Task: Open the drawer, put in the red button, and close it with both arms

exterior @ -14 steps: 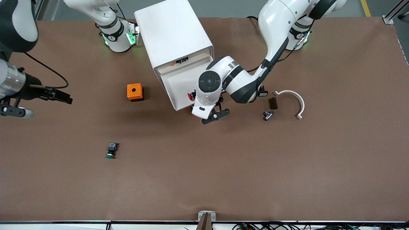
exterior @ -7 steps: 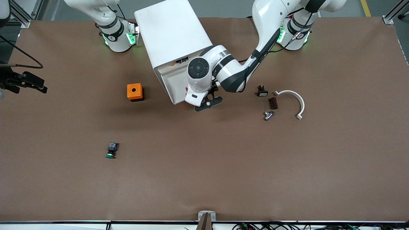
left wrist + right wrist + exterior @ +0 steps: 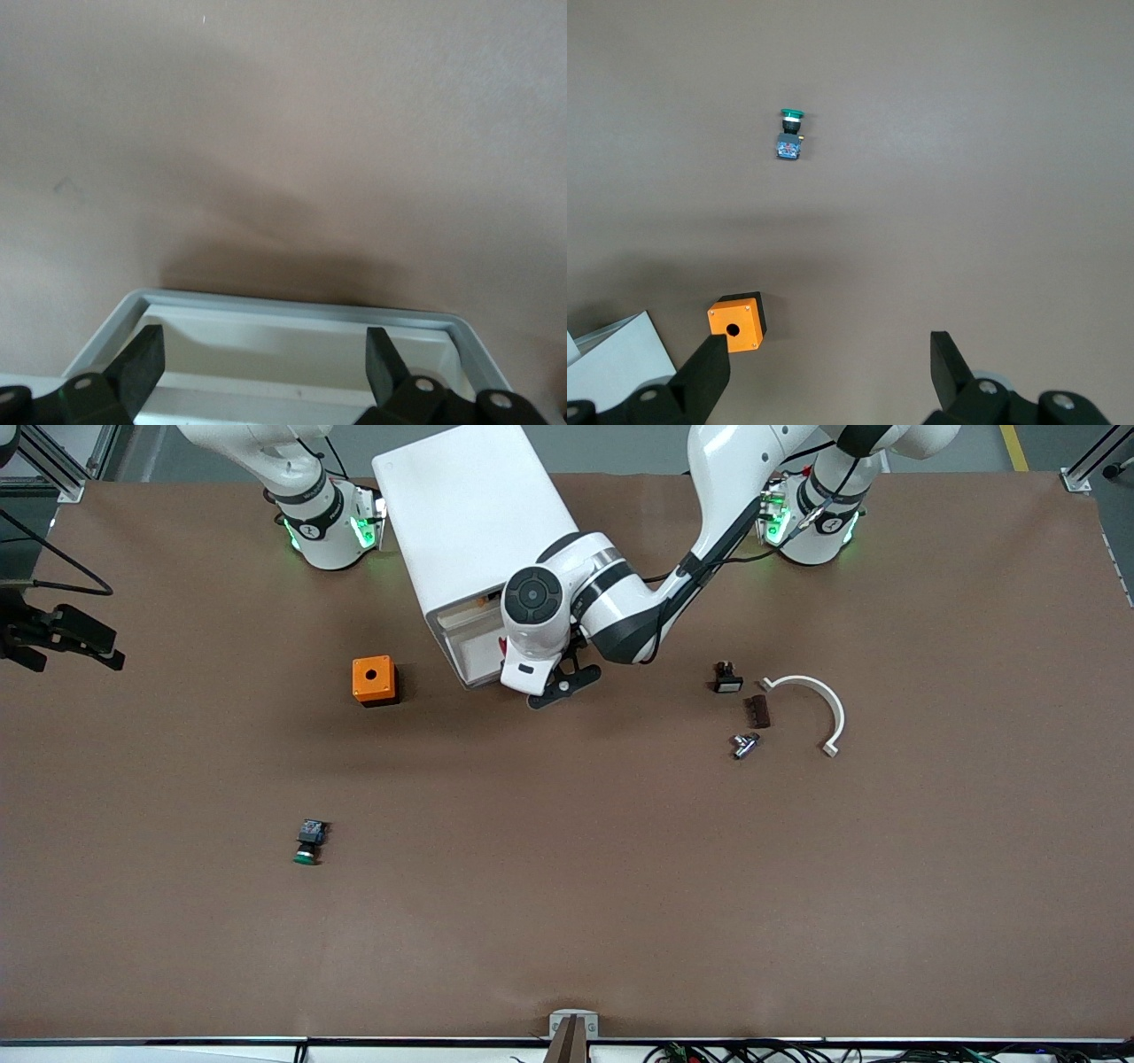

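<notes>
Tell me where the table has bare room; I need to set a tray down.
The widest bare patch runs along the table edge nearest the front camera, bordered by the green button. It is crowded by the cabinet, orange box and left tool, and around the white clip.

I work in a robotics lab or test cell. My two white arms [image 3: 726, 505] are bolted at bases lit green beside a white cabinet [image 3: 478, 531], on a surface [image 3: 620, 886] covered in plain brown sheeting. Aluminium frame posts [image 3: 1094, 460] stand at the corners past the cabinet, cables [image 3: 753, 1052] bunch along the edge nearest the front camera, and loose small industrial parts [image 3: 749, 713] lie near the cabinet.
</notes>
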